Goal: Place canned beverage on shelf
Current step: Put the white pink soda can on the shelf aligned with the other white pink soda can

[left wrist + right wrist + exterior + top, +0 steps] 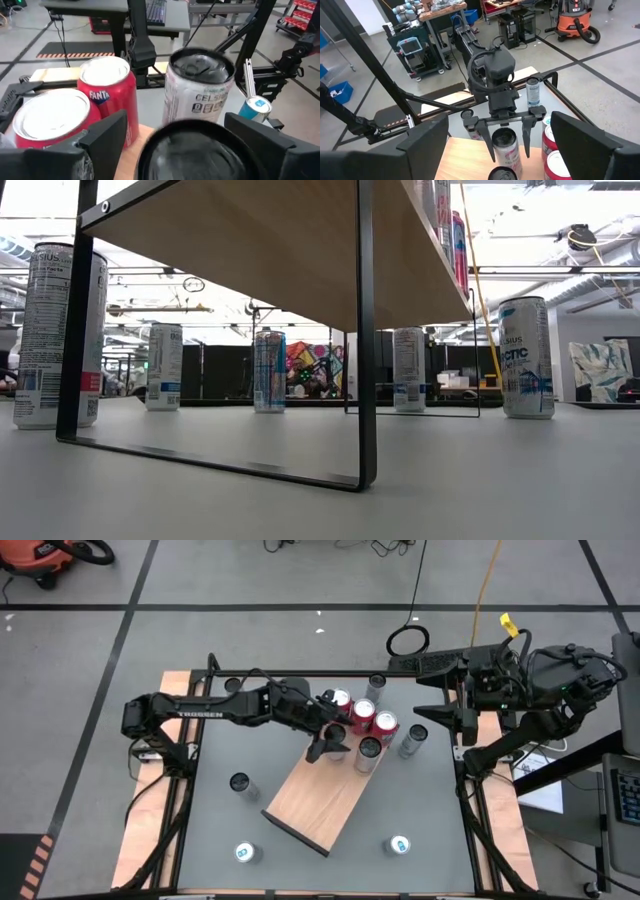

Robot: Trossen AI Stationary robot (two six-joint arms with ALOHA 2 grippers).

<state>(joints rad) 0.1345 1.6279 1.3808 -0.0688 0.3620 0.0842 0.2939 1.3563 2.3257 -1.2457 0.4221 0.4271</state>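
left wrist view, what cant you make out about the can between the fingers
- Dark-topped can between the left gripper fingers: body cut off by the picture's edge, label unseen.
- In the high view, the left arm partly covers that can.
- Low view: light-brown wooden shelf seen from below, so its top is hidden.
- Silver can beyond: label only partly readable.

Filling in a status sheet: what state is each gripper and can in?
left gripper, open around the dark-topped can.
right gripper, open, waiting near the table's right edge.
dark-topped can, upright on the shelf.
red cans, upright on the shelf.
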